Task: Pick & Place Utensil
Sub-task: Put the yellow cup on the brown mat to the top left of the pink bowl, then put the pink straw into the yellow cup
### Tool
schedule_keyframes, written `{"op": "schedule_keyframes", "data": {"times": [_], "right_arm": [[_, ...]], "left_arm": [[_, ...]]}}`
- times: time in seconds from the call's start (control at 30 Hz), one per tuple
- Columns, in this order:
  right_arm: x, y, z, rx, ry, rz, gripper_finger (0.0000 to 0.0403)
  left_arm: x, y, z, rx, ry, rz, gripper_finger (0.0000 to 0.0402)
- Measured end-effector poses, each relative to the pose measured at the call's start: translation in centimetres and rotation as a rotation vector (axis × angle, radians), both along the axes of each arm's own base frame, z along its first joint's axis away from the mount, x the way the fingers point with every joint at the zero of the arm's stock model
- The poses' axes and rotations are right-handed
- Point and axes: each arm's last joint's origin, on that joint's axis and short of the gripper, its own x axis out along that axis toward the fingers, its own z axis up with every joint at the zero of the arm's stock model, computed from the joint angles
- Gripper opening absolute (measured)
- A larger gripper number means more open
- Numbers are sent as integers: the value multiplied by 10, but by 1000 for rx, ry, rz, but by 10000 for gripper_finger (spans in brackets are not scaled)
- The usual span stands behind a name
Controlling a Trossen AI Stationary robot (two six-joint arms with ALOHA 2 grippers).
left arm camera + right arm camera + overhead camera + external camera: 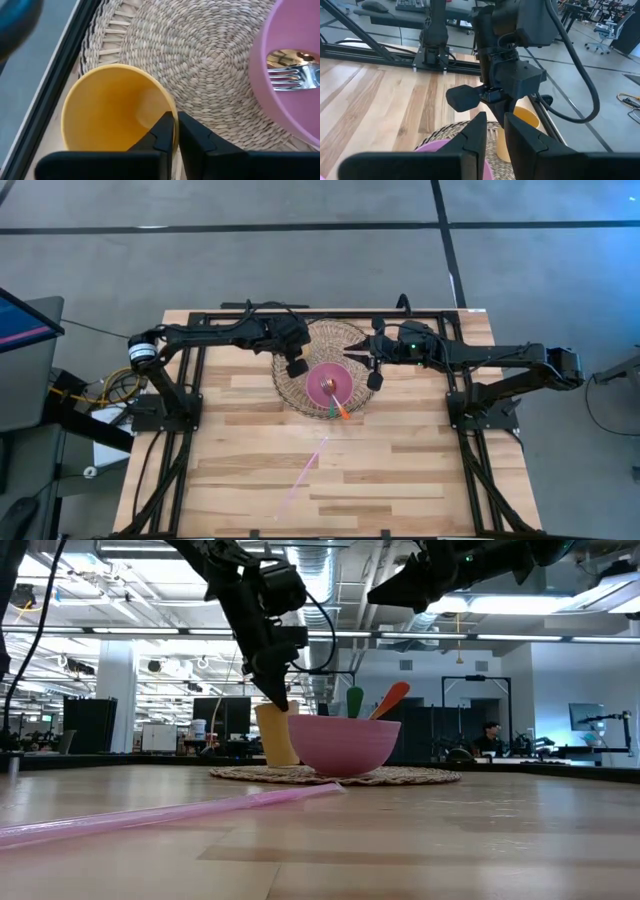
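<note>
A yellow cup (110,110) stands on the woven placemat (210,60) beside a pink bowl (330,385). In the bowl lie a metal fork (292,77) and utensils with an orange handle (390,698) and a green handle (354,702) that lean on its rim. My left gripper (175,130) is shut on the cup's rim and hides the cup in the high view. My right gripper (495,130) hangs high above the bowl's far right side, open by a narrow gap and holding nothing. A pink straw (305,465) lies flat on the table, nearer the front. My left gripper pinches the yellow cup's rim (172,107) on the side facing the bowl, one finger inside the cup and one outside. The fingers come from above, pointing down. The cup is upright (275,740), with its base at the placemat.
The round placemat (300,395) sits at the table's far middle between the two arm bases. Black frame rails (60,75) run close behind the cup. Bare wood table (400,470) stretches toward the near edge, crossed only by the straw.
</note>
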Motion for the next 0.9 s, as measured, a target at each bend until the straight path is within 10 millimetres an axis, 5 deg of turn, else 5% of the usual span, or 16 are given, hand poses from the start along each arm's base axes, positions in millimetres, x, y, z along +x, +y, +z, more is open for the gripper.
{"op": "schedule_keyframes", "data": {"times": [0.53,0.9], "right_arm": [[0,0,0,0,0,0,61],[-1,0,-2,6,26,0,61]], "left_arm": [[6,-3,12,75,-94,-24,99],[-26,-82,66,-84,-372,-182,102]]}}
